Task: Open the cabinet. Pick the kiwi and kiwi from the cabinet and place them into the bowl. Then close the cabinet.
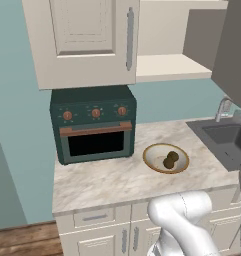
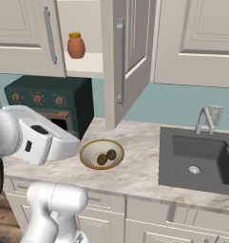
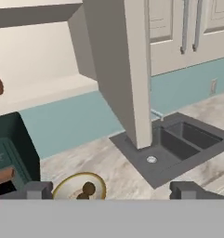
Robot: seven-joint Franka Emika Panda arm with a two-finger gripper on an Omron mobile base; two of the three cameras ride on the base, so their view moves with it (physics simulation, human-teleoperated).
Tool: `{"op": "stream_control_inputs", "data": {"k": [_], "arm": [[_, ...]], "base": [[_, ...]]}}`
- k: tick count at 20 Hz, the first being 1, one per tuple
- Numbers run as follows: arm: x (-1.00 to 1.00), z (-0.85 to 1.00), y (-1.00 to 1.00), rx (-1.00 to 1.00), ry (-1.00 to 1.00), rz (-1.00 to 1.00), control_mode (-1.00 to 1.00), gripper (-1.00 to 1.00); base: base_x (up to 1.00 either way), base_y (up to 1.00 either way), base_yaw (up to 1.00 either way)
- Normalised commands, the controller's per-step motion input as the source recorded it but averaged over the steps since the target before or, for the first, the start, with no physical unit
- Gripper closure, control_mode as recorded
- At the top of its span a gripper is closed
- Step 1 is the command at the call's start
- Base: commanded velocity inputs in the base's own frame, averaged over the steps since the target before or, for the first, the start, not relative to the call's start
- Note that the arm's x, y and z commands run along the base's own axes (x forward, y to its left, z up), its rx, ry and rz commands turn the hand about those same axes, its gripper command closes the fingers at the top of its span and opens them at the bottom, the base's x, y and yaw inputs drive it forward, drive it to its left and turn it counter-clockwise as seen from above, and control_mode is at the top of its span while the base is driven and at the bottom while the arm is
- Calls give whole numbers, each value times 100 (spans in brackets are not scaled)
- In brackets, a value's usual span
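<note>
Wall cabinet (image 2: 128,57): right door swung out wide, edge-on in right base view w/ its grey bar handle facing cam; left door (image 1: 84,40) shut. Shelf inside bare on the right part, orange-brown jar w/ yellow lid (image 2: 75,45) sits on it toward the left.

Bowl (image 1: 166,158) on marble counter (image 1: 107,180), just right of the dark green toaster oven (image 1: 94,125), between oven and sink (image 2: 199,159). Both kiwis (image 1: 170,159) lie in the bowl, touching each other, near its middle. In hand view the bowl (image 3: 80,188) sits at the bottom edge, kiwis partly cut off.

Gripper (image 3: 113,190): fingers spread wide, nothing between them, not touching anything. Two dark fingertips (image 3: 38,189) stand far apart at the bottom of hand view. Hand looks toward the open door's edge, which fills the mid frame in front of the sink and teal backsplash.

Obstruction: open door hangs over the counter above the strip between bowl and sink. Faucet (image 2: 205,119) behind sink, wall outlet beside it. Arm's white links low in front of base cabinets in both base views; in right base view a link overlaps the oven's lower front.
</note>
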Motion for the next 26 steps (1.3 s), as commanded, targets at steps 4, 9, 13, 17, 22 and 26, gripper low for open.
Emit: {"op": "stream_control_inputs", "data": {"k": [4,9,13,17,22,26], "arm": [[-91,12,-85,11,11,12,-100,-100],[-13,4,-57,13,-13,42,-100,-100],[6,0,-36,10,-24,53,-100,-100],[9,-3,-13,3,-27,42,-100,-100],[31,-4,0,0,-24,22,-100,-100],[81,0,0,0,-10,8,-100,-100]], "base": [[0,0,0],[0,0,0],[0,0,0],[0,0,0],[0,0,0],[0,0,0]]}}
